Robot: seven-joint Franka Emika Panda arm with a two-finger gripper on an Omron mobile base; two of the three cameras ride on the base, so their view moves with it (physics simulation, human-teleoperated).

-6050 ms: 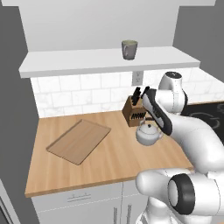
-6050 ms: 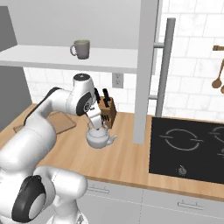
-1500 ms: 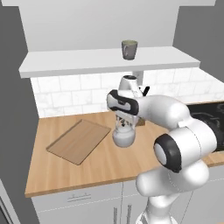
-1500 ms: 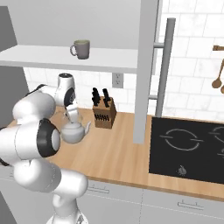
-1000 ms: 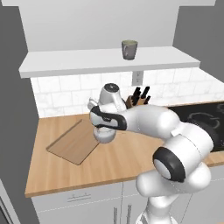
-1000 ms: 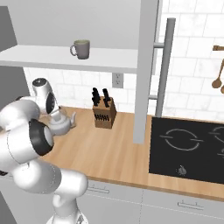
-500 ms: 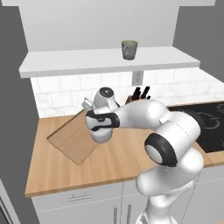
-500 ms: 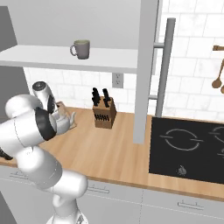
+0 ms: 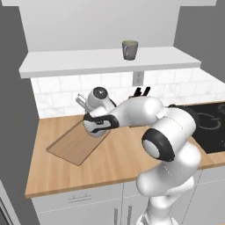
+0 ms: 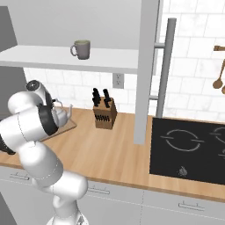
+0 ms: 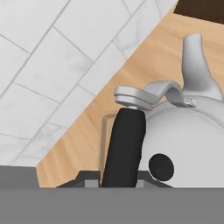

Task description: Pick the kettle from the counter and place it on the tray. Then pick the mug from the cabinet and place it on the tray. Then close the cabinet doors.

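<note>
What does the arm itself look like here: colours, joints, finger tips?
The arm is glossy white with rounded, bulbous segments and dark grey to black rings and caps at the joints. No cables show. The gripper is dark where it shows in the hand view.

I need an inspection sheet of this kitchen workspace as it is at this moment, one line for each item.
Surface: light wooden counter, white drawers below.
Job's things: kettle held by its dark handle, over the right end of the tray; contact with the tray cannot be told. Mug upright on the cabinet shelf. Open cabinet door with bar handle.
Clutter: knife block by the wall.
Grippers: gripper shut on the kettle's handle.
Cables: nothing seen.
Surroundings: tiled wall, wall outlet, black cooktop, hanging wooden utensils.
</note>
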